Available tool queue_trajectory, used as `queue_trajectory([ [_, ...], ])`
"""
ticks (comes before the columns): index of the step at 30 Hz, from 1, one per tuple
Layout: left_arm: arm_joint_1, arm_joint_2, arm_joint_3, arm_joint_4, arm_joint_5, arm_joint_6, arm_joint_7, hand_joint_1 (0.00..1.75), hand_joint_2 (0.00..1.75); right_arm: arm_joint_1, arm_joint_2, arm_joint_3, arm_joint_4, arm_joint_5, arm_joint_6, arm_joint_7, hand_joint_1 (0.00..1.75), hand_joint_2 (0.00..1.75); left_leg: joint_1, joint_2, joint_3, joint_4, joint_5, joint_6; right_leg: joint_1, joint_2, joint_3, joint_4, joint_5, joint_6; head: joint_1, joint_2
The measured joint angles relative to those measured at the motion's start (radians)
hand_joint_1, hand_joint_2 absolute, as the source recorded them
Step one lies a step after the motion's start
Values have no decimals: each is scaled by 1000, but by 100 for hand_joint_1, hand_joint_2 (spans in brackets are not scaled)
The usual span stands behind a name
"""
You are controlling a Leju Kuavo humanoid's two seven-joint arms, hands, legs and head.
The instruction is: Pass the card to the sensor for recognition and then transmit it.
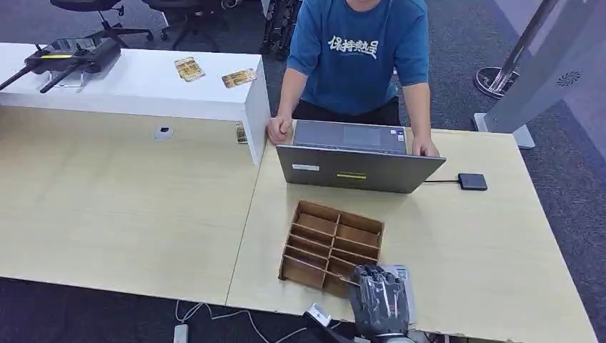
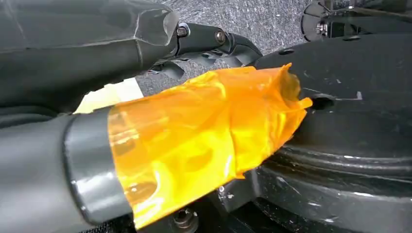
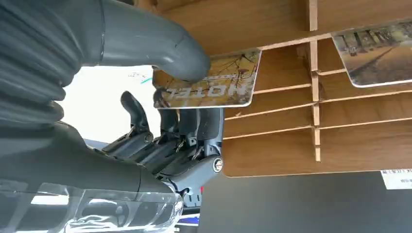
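Note:
My right hand [image 1: 381, 300] is at the table's near edge, against the near corner of the wooden divided box [image 1: 336, 214]. In the right wrist view its thumb and fingers [image 3: 189, 121] pinch a hotel card [image 3: 214, 85] with a golden picture, held at the edge of the box [image 3: 291, 145]. A second card [image 3: 379, 53] lies in another compartment. The small black sensor [image 1: 472, 181] sits on the table to the right of the laptop, cabled to it. My left hand [image 2: 145, 145] hangs low beside my body, its thumb wrapped in orange tape, holding nothing.
A grey laptop [image 1: 357, 168] stands open behind the box, with a person in a blue shirt [image 1: 357, 50] leaning on it. Two more cards [image 1: 189, 68] lie on the white raised shelf [image 1: 143, 93] at the back left. A metal stand [image 1: 529, 64] is at the far right.

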Motion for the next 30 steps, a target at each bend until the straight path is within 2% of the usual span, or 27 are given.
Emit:
queue_trajectory([
  [8, 0, 0, -5, 0, 6, 0, -2, 0, 0, 3, 2, -4, -1, -4, -52, -13, 175, 175, 0, 0, 0, 0, 0, 0, 0, 0, 0, 0, 0, 0, 0, 0],
  [17, 0, 0, -6, 0, 12, 0, -5, 0, 0, 9, 10, -17, -6, -11, -79, -25, 175, 175, 0, 0, 0, 0, 0, 0, 0, 0, 0, 0, 0, 0, 0, 0],
  [30, 0, 0, -23, 0, 18, 1, -8, 0, 0, 12, 24, -42, -58, -61, -133, -75, 175, 175, 0, 0, 0, 0, 0, 0, 0, 0, 0, 0, 0, 0, 0, 0],
])
